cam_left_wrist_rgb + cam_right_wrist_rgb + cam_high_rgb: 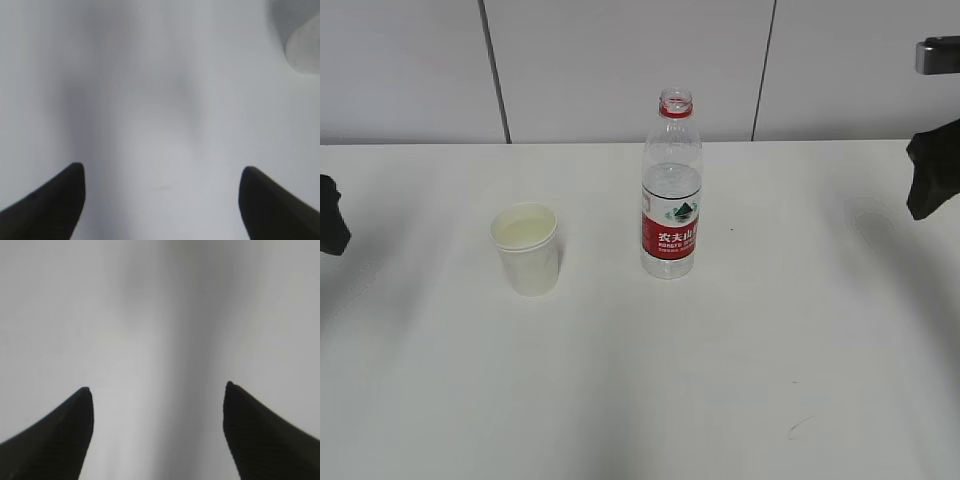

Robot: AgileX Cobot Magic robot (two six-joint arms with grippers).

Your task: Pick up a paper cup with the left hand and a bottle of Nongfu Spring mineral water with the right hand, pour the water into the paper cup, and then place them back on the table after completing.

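Observation:
A white paper cup (527, 248) stands upright on the white table (640, 380), left of centre, with liquid in it. An uncapped Nongfu Spring bottle (671, 190) with a red label stands upright to its right, partly filled with clear water. My left gripper (162, 172) is open and empty over bare table; only a bit of the left hand (330, 215) shows at the left edge of the exterior view. My right gripper (157, 390) is open and empty over bare table; the right hand (935, 170) is at the right edge. A blurred pale shape that may be the cup (305, 47) is at the left wrist view's top right.
A grey panelled wall (620, 60) rises behind the table's back edge. A small dark mark (800, 427) lies on the table at the front right.

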